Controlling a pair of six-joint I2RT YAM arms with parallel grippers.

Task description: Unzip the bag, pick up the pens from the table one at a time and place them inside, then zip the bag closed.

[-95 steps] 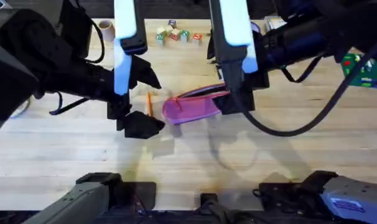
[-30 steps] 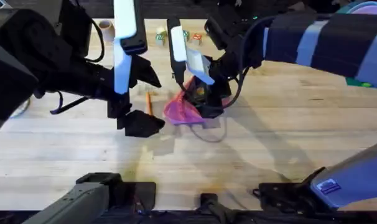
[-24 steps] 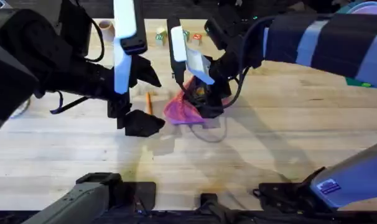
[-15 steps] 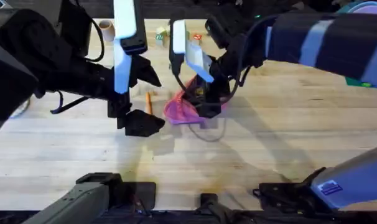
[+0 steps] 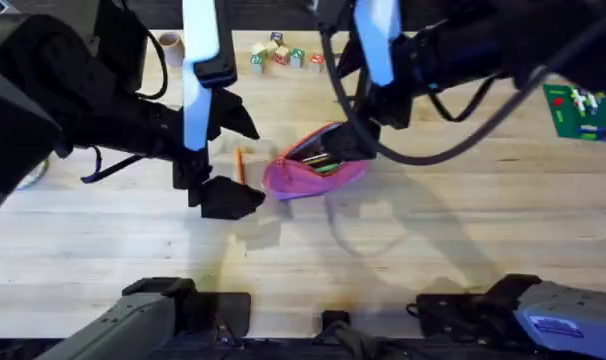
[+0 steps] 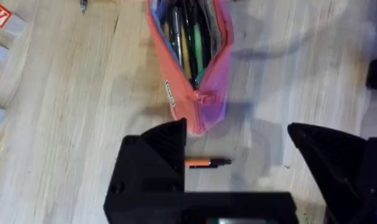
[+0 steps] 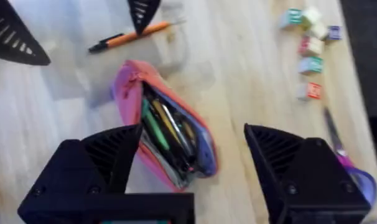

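Observation:
The pink bag [image 5: 313,172] lies on the table [image 5: 433,240] with its zipper open. Several pens show inside its mouth [image 6: 187,43]. An orange pen [image 5: 239,165] with dark ends lies on the wood just left of the bag's closed end. My left gripper [image 5: 233,160] hangs open over that pen, which sits between the fingers [image 6: 156,155] without being touched. Above the bag's right part, my right gripper [image 7: 191,140] is open and holds nothing. In the right wrist view the bag [image 7: 167,134] and the orange pen [image 7: 129,35] are both below it.
Lettered toy blocks [image 5: 283,55] sit at the far edge, with purple-handled scissors [image 7: 345,160] near them. A small roll [image 5: 170,42] stands at the far left and a green box [image 5: 583,110] at the far right. The near half of the table is bare wood.
My right arm has drawn back toward the far side of the table. The bag has settled flat with its mouth open. The left arm and orange pen have not moved.

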